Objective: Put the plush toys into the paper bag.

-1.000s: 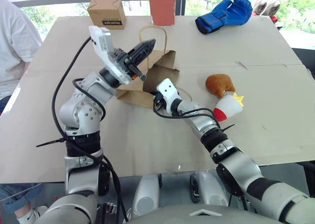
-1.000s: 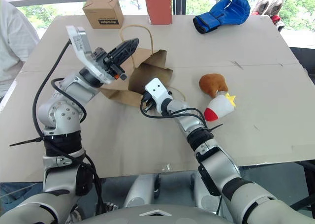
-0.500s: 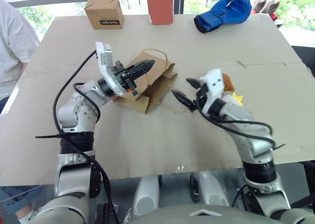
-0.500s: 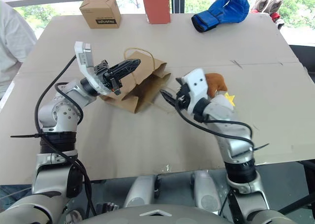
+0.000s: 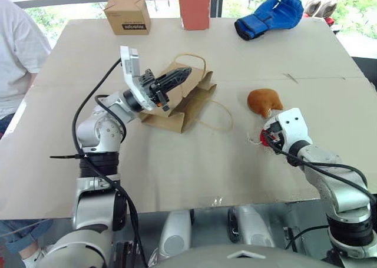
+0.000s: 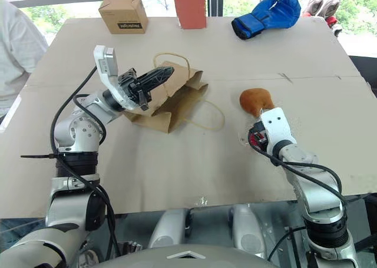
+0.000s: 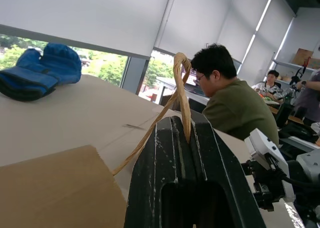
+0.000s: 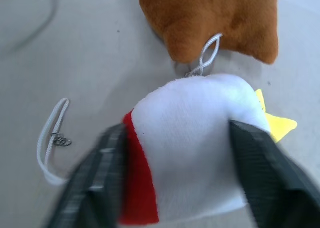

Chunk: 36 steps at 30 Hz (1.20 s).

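On the table (image 5: pixel 194 162), the bag (image 5: pixel 177 106) lies flat on its side, long axis running from the left gripper (image 5: pixel 184 73) toward the lower left, mouth facing the toys. That gripper is pinched tight on one of the bag's handles (image 7: pixel 181 95), lifting it a little above the bag; the other handle (image 5: pixel 219 116) trails loose on the table toward the toys. Right of the bag, well apart, sits the brown toy (image 5: pixel 263 101), narrow end pointing at the white toy (image 8: pixel 195 143) just beside it. The right gripper (image 8: pixel 185 188) has its fingers (image 8: pixel 95 188) spread on either side of the white toy, red end toward the bag, yellow tip away from it. Can't tell if they're actually squeezing it.
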Motion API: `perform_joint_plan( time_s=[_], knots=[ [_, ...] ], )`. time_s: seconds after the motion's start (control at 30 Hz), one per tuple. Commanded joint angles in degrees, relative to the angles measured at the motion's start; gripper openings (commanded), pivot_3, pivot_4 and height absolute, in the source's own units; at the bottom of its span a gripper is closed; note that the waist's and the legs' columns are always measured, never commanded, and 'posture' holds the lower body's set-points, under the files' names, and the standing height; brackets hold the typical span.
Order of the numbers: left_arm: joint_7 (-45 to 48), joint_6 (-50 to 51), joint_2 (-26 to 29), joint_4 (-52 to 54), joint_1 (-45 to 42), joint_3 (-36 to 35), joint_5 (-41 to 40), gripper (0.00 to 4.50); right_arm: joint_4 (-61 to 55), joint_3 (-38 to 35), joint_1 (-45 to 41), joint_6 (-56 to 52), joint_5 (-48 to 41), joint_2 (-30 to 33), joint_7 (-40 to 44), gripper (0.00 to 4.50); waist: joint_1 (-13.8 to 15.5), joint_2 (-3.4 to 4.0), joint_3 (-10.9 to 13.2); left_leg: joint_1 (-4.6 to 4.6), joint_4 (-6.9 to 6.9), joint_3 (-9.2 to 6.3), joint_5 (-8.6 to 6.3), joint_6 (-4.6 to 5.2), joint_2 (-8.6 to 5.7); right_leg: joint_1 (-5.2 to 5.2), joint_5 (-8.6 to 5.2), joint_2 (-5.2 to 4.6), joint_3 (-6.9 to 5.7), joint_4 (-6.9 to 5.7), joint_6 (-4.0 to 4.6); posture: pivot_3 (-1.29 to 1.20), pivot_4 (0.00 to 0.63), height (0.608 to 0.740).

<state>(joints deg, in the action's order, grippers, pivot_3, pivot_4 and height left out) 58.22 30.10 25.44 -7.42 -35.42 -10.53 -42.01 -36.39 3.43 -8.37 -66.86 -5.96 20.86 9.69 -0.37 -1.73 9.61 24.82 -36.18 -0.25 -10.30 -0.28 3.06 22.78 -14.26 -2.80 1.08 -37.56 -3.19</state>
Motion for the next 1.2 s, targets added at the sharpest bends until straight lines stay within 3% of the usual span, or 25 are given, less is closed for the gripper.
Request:
perform_joint_plan(
  time_s=[0.03, 0.1, 0.2, 0.33, 0.5, 0.63, 1.07, 1.13, 1.17, 1.2],
  knots=[
    [0.1, 1.5, -0.1, 3.3, 0.4, -0.7, -2.2, 0.00, 0.1, -2.5, 3.2, 1.4, 0.3, 0.6, 0.0, 0.96, 0.0, 0.00, 0.0, 0.00, 0.00, 0.00, 0.00, 0.00, -0.01, -0.02, 0.00, -0.01, 0.01, 0.03, 0.00, 0.00, 0.150, 0.740],
    [0.1, 2.6, -0.1, 3.8, 0.5, -1.0, -3.2, 0.00, -3.0, -5.3, 4.7, 4.1, -1.7, 0.9, 2.3, 0.17, 0.1, 0.00, 0.0, 0.00, -0.03, 0.00, 0.00, 0.00, -0.02, -0.04, -0.01, -0.02, 0.02, 0.06, -0.02, 0.00, 0.150, 0.740],
    [-0.4, 4.9, -0.2, 4.8, 0.3, -1.4, -5.0, 0.00, -8.7, -10.0, 4.5, 8.0, -8.1, 0.3, 8.0, 0.07, 0.0, 0.01, 0.1, 0.03, -0.04, -0.01, 0.00, 0.00, -0.01, -0.04, -0.10, -0.02, 0.00, 0.05, -0.17, 0.00, 0.150, 0.740],
    [-1.1, 7.2, -0.6, 7.5, 1.3, -0.9, -6.4, 0.00, -10.0, -10.2, -8.1, 7.9, -18.6, -4.5, 12.8, 0.07, -1.4, 0.24, 0.3, -0.02, -0.04, 0.04, 0.00, 0.00, 0.05, 0.09, -0.09, 0.06, 0.14, -0.09, -0.21, 0.00, 0.150, 0.740],
    [-3.5, 8.5, -2.1, 9.7, 1.6, -1.1, -7.9, 0.00, 1.7, 2.5, -15.8, 12.1, -15.7, -3.4, 15.8, 0.07, -1.4, 0.23, 0.3, -0.05, 0.16, -0.19, 0.00, 0.00, 0.05, 0.10, 0.00, 0.17, 0.01, -0.12, -0.01, 0.00, 0.150, 0.740],
    [-6.9, 8.8, -4.5, 12.9, 2.2, -1.1, -9.6, 0.00, 14.5, 14.3, -20.8, 21.3, -10.7, -2.7, 21.7, 0.07, -1.3, 0.22, 0.3, 0.08, 0.16, -0.11, 0.00, 0.01, 0.00, 0.13, 0.05, 0.12, 0.05, 0.01, -0.10, 0.00, 0.150, 0.740],
    [-8.4, 8.1, -6.3, 18.0, 7.4, 0.3, -10.4, 0.00, 47.4, 17.2, -33.0, 44.3, -8.7, -15.5, 33.3, 0.07, -1.5, 0.22, 0.3, 0.01, 0.14, -0.11, 0.00, 0.00, 0.01, 0.13, 0.12, 0.16, 0.06, -0.09, -0.22, 0.00, 0.150, 0.740],
    [-7.6, 7.3, -5.7, 17.8, 7.9, 0.3, -9.6, 0.00, 50.5, 16.5, -32.6, 46.0, -9.5, -15.9, 35.7, 0.78, -1.5, 0.22, 0.3, 0.02, 0.14, -0.12, 0.00, 0.00, 0.01, 0.13, 0.12, 0.15, 0.06, -0.09, -0.22, 0.00, 0.150, 0.740],
    [-7.2, 6.8, -5.3, 17.6, 8.0, 0.1, -9.1, 0.00, 50.9, 16.0, -31.9, 46.4, -9.2, -15.7, 34.8, 0.78, -1.5, 0.22, 0.3, 0.02, 0.14, -0.11, 0.00, 0.00, 0.01, 0.13, 0.12, 0.15, 0.06, -0.08, -0.22, 0.00, 0.150, 0.740],
    [-6.3, 6.0, -4.5, 17.2, 8.3, 0.0, -8.2, 0.00, 48.9, 15.1, -30.6, 46.0, -9.0, -14.8, 33.5, 1.26, -1.5, 0.22, 0.3, 0.02, 0.15, -0.10, 0.00, 0.00, 0.01, 0.12, 0.12, 0.15, 0.06, -0.08, -0.22, 0.00, 0.150, 0.740]
  ],
)
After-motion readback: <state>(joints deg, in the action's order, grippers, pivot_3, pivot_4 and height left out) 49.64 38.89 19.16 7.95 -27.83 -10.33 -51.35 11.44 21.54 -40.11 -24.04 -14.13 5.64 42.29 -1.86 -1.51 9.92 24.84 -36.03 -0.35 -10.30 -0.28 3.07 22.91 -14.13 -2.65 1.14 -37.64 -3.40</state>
